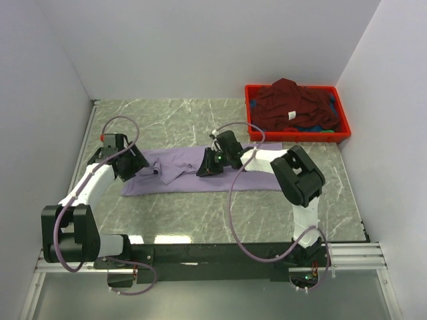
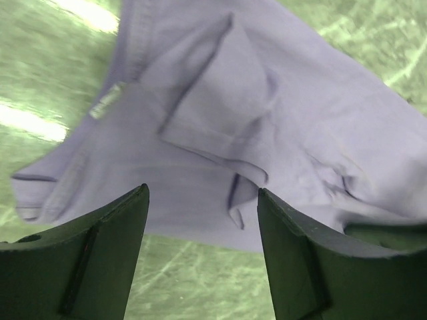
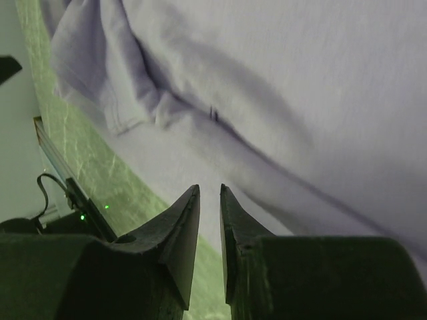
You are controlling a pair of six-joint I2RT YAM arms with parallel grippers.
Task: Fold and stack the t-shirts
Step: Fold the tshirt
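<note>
**Left gripper** (image 2: 201, 193): jaws standing wide apart with nothing between them. It is hovering over the left end of the lavender t-shirt (image 1: 193, 180).

**Right gripper** (image 3: 209, 191): jaws drawn to a narrow slit and pointing down at the middle of the same shirt. Whether any cloth is nipped in the slit cannot be made out.

**Lavender t-shirt**: lying as a long band on the table (image 1: 200, 220), its long axis running left to right. A small neck tag (image 2: 107, 103) is showing near the left gripper, so the neck end appears to be pointing left. A sleeve is lying folded over the body. The middle is rumpled, and the right arm is covering part of it.

**Maroon t-shirt** (image 1: 287, 100): heaped in the red crate (image 1: 250, 110) at the far right corner, well apart from both grippers. A white label (image 1: 291, 115) is facing up. No long axis can be read from the heap. Blue and green scraps (image 1: 320, 130) are peeking out beneath it, mostly hidden.
</note>
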